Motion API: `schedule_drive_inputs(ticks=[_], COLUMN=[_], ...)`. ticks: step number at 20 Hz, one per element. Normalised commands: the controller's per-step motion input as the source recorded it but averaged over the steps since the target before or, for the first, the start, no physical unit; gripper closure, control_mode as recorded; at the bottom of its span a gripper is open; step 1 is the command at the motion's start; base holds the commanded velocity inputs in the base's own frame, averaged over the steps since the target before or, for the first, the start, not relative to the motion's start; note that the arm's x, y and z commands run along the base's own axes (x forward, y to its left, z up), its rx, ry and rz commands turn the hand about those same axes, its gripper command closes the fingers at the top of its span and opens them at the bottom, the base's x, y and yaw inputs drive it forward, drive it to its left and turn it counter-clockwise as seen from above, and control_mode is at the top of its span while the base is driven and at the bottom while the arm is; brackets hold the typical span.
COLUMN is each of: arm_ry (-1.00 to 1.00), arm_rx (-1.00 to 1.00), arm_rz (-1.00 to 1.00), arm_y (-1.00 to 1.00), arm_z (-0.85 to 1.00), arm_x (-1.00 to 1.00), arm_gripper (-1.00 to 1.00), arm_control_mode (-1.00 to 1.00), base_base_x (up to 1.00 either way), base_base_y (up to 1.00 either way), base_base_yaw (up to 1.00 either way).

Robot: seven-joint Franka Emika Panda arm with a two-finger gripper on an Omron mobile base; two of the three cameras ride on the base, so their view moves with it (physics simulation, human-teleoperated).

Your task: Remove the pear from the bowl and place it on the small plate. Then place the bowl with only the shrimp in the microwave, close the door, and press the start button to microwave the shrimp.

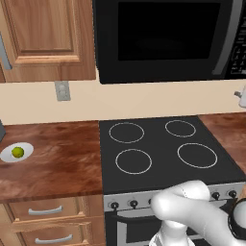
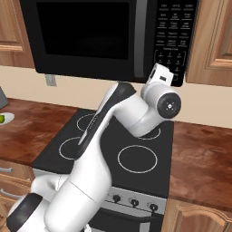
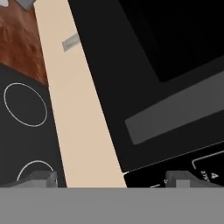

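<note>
Wooden counter (image 1: 62, 158) holds pear (image 1: 18, 152) on small plate (image 1: 25, 150); gripper (image 3: 111, 179) (fingers spread, empty) at microwave (image 2: 108, 36).

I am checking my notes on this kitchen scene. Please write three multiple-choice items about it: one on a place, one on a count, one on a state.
1. Where does the pear lie?
A. on the small plate
B. on the stove
C. in a drawer

2. How many burner rings does the stove top show?
A. two
B. four
C. six

3. How is the door of the microwave?
A. wide open
B. taken off
C. shut

Answers:
1 A, the green fruit sits on the white saucer on the counter left of the stove.
2 B, four white circles are drawn on the black surface.
3 C, the door lies flush with the keypad panel.
</note>
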Motion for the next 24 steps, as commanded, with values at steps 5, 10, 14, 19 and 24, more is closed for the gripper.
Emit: schedule_drive_inputs(ticks=[5, 10, 14, 19, 24], arm_ry=[0.03, 0.02, 0.0, 0.0, 0.01], arm_rx=[0.0, 0.0, 0.0, 0.0, 0.0], arm_rz=[0.0, 0.0, 0.0, 0.0, 0.0], arm_y=[0.0, -0.12, -0.25, -0.2, -0.1], arm_z=[-0.04, -0.05, -0.11, -0.02, -0.02], arm_x=[0.31, 0.28, 0.17, 0.19, 0.26], arm_gripper=[-1.0, -1.0, -1.0, -1.0, -1.0], arm_control_mode=[-1.0, -1.0, -1.0, -1.0, -1.0], base_base_x=[0.0, 0.0, 0.0, 0.0, 0.0], base_base_y=[0.0, 0.0, 0.0, 0.0, 0.0], base_base_yaw=[0.0, 0.0, 0.0, 0.0, 0.0])
